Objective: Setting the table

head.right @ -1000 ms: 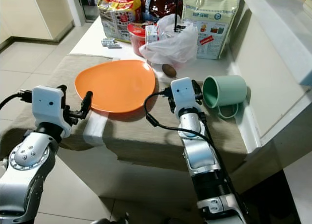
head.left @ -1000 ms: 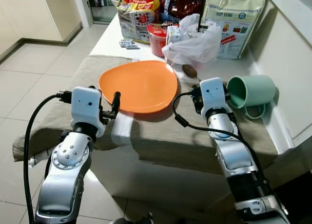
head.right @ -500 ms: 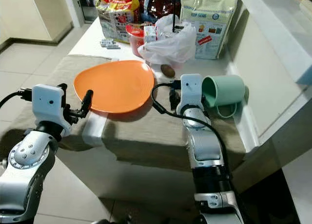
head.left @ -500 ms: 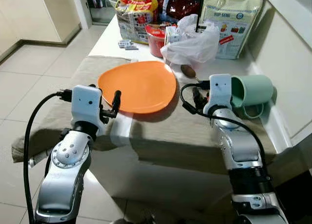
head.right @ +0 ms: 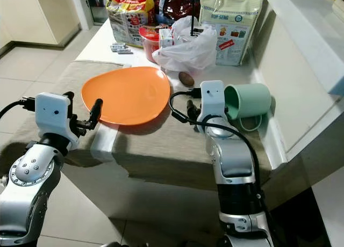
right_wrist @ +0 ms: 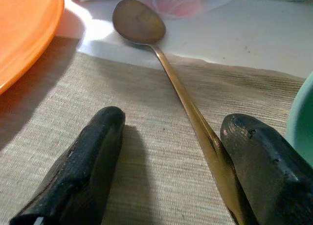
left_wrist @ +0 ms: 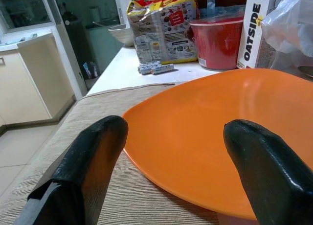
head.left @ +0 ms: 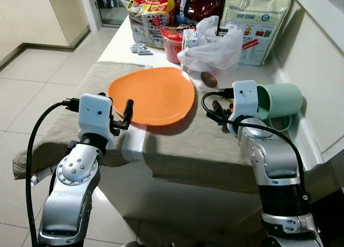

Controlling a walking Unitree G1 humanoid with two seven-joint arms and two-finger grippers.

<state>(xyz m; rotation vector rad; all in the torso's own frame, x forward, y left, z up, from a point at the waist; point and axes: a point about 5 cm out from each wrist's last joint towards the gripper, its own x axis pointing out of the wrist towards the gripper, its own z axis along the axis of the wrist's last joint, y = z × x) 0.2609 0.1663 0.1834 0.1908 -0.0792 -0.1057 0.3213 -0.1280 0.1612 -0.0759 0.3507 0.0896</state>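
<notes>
Between the orange plate (head.left: 152, 95) and the green mug (head.left: 279, 100), the right tool (right_wrist: 171, 171) straddles the brass spoon (right_wrist: 168, 71) handle, fingers wide; it should centre and lower before pinching, while the left tool (left_wrist: 171, 171) waits wide at the plate's rim.

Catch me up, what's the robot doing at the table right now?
It is setting a place on the beige mat. The right gripper is down on the mat, open around the handle of a brass spoon that lies between the orange plate and a green mug tipped on its side. The spoon is not gripped yet. The left gripper hovers open at the plate's near edge, touching nothing. Groceries crowd the far end.
</notes>
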